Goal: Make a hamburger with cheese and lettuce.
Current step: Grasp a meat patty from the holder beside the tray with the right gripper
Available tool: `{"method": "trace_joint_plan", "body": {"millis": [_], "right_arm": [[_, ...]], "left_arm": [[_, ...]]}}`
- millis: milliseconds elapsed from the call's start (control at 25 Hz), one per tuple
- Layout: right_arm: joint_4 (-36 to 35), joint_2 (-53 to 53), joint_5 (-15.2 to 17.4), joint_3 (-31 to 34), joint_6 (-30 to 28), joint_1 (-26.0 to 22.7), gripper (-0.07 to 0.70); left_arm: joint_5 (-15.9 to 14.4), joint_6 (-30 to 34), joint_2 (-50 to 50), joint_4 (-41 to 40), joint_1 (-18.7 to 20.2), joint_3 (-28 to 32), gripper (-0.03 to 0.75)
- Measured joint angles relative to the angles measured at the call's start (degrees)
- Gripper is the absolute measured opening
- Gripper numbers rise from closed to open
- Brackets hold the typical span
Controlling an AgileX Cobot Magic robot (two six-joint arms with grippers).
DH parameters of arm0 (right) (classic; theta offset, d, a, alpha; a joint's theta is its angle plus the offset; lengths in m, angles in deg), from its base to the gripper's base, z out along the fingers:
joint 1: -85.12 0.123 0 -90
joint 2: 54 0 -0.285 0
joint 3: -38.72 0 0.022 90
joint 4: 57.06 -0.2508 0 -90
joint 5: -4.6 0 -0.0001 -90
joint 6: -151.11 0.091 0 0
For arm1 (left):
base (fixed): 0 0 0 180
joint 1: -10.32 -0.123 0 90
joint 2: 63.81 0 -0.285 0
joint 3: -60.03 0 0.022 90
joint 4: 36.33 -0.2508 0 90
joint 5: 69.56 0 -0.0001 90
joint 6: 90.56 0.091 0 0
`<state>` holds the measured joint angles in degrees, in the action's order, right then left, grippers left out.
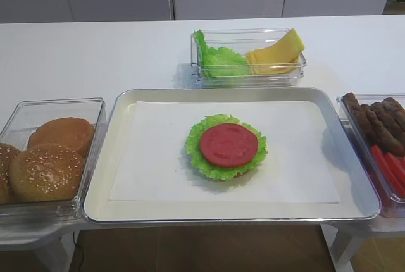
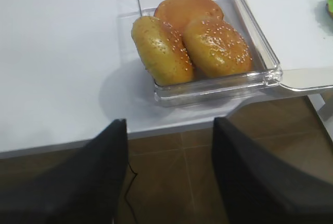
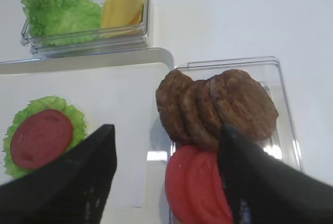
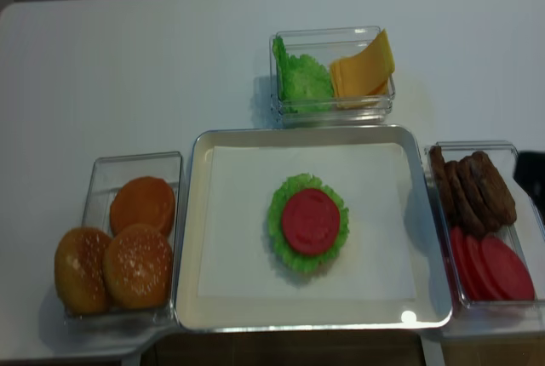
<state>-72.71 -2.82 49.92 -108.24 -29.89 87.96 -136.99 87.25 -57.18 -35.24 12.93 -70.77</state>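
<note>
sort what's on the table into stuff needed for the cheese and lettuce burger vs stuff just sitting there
For the job:
- hamburger on the tray, so far lettuce under a red slice
- cheese in the back container
- patties
- sesame buns

Just lying about:
- spare red slices
- spare lettuce beside the cheese

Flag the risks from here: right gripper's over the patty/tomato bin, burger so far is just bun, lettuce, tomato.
1. The patties stand on edge, overlapping, with the tomato slices right against them. The open right gripper could pinch two patties or catch a tomato slice.
2. The bin is narrow and clear-walled; a finger may clip the rim and shove it.
3. The hamburger stack is loose: an off-centre patty could slide the red slice off the lettuce.
</note>
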Motion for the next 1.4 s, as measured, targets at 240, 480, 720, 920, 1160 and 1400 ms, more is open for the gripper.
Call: {"method": "trace_joint_plan", "body": {"millis": [240, 480, 720, 920, 1160, 1400], "right_arm": [[-1.5, 15.82, 0.15, -10.07, -3.06, 1.51, 0.46], [8.52, 29.23, 4.63, -18.36, 5.13, 9.49, 0.46], [20.01, 39.52, 6.3, -20.98, 14.61, 16.5, 0.455], [22.97, 45.04, 7.6, -20.98, 16.91, 17.3, 0.406], [23.99, 46.57, 7.72, -21.08, 17.14, 17.3, 0.389], [25.28, 48.11, 8.69, -21.08, 17.25, 17.4, 0.384]], "left_arm": [[0.0, 0.0, 0.0, 0.1, 0.0, 0.0, 0.387], [0.0, 0.0, 0.0, 0.1, 0.0, 0.0, 0.387], [0.0, 0.0, 0.0, 0.2, 0.0, 0.0, 0.387], [0.0, 0.0, 0.0, 0.2, 0.0, 0.0, 0.387], [0.0, 0.0, 0.0, 0.2, 0.0, 0.0, 0.387], [0.0, 0.0, 0.0, 0.2, 0.0, 0.0, 0.387]]}}
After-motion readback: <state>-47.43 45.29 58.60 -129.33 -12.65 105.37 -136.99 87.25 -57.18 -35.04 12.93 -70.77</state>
